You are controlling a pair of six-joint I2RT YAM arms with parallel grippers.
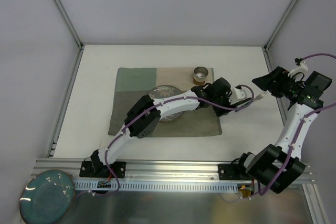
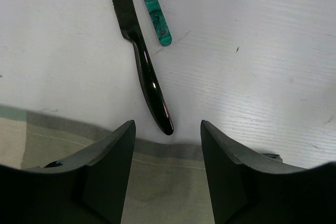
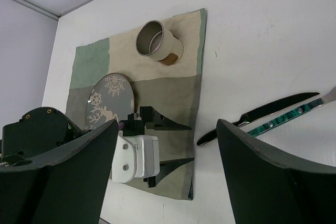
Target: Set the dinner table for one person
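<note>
- Camera above: the dinner table lies white under both my arms, its far and side edges framed by aluminium bars.
- A green-and-beige cloth mat sits mid-table. A metal cup stands by the mat's far edge towards its right corner, and a grey patterned plate sits near the mat's middle, partly under my left arm.
- My left gripper reaches across the mat's right edge. My right gripper hangs over the bare table near the right edge, pointing towards the left one.
- A teal plate lies off the table, beyond its near left corner.
- Left wrist: my left gripper has its fingers apart with nothing between them. It hangs over the mat's edge.
- A black knife lies on the bare table, its handle tip just short of the mat. A green-handled utensil lies just beside it.
- Right wrist: my right gripper stands wide apart and holds nothing.
- Through the gap I see the left gripper, fingers spread, over the mat's right edge.
- The cup and the deer-patterned plate rest on the mat. The knife and green-handled utensil lie side by side on the table right of the mat.
</note>
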